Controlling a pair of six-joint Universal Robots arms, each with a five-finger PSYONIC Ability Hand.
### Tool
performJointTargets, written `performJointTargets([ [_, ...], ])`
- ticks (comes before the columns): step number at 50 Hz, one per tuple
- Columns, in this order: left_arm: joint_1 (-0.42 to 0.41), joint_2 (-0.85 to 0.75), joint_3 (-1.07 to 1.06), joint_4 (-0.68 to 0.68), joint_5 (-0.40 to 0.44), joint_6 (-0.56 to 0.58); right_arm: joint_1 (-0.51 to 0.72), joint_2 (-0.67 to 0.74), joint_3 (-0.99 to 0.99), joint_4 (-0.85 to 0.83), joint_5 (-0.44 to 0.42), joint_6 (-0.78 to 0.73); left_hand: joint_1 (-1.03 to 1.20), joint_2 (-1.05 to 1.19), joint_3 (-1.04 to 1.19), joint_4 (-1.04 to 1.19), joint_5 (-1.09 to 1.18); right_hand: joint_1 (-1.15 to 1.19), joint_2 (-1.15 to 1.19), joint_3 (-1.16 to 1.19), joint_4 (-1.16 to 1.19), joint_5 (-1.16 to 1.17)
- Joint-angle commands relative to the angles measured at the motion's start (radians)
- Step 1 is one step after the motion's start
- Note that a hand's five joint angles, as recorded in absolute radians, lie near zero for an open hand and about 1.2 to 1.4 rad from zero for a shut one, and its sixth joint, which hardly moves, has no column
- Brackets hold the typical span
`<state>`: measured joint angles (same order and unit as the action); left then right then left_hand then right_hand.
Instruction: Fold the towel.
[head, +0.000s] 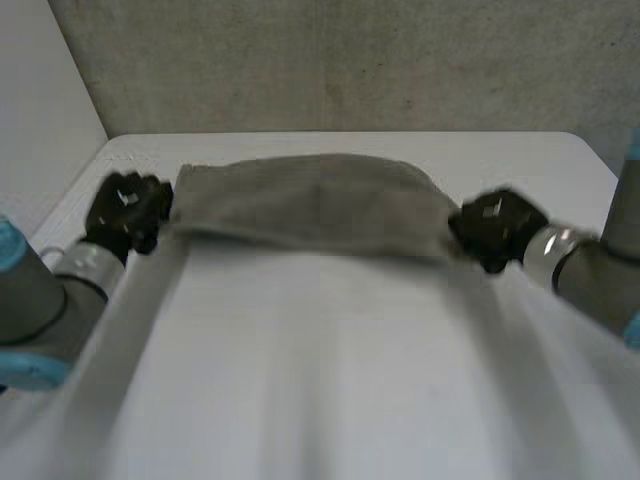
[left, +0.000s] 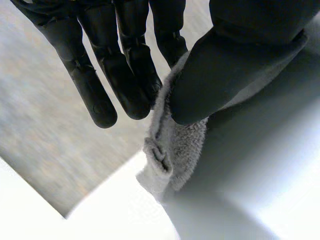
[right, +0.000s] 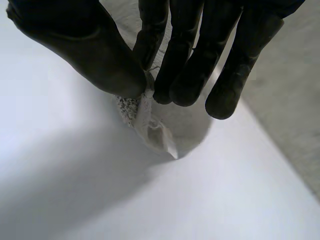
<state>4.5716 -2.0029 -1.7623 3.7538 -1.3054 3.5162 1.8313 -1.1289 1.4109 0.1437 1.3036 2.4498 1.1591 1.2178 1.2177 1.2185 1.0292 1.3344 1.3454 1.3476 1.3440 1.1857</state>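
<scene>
A grey towel (head: 310, 205) stretches across the far half of the white table (head: 330, 380), held up along its near edge between both hands. My left hand (head: 125, 212) pinches the towel's left corner (left: 172, 150) between thumb (left: 210, 75) and fingers (left: 125, 75). My right hand (head: 495, 230) pinches the right corner (right: 145, 120) the same way, thumb (right: 95, 55) against fingers (right: 185, 65). The cloth hangs slightly slack in the middle, its far part resting on the table.
A grey wall (head: 350, 60) rises behind the table's far edge. A pale side wall (head: 40, 110) stands at the left. Bare tabletop lies between the towel and the near edge.
</scene>
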Motion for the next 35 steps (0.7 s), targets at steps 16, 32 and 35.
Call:
performJointTargets([
  [16, 0.064, -0.017, -0.068, 0.009, 0.006, 0.148, -0.018, -0.068, 0.316, -0.363, 0.048, 0.060, 0.237, 0.178, 0.179, 0.178, 0.192, 0.062, 0.051, 0.049, 0.052, 0.036],
  [32, 0.087, -0.007, -0.080, 0.017, 0.008, 0.147, -0.018, 0.049, 0.330, -0.437, 0.040, -0.021, 0.237, 0.178, 0.179, 0.178, 0.192, -0.735, -0.746, -0.749, -0.745, -0.761],
  [35, 0.087, -0.008, -0.083, 0.017, 0.008, 0.147, -0.018, 0.054, 0.338, -0.440, 0.043, -0.063, 0.237, 0.178, 0.179, 0.178, 0.192, -0.762, -0.773, -0.775, -0.772, -0.788],
])
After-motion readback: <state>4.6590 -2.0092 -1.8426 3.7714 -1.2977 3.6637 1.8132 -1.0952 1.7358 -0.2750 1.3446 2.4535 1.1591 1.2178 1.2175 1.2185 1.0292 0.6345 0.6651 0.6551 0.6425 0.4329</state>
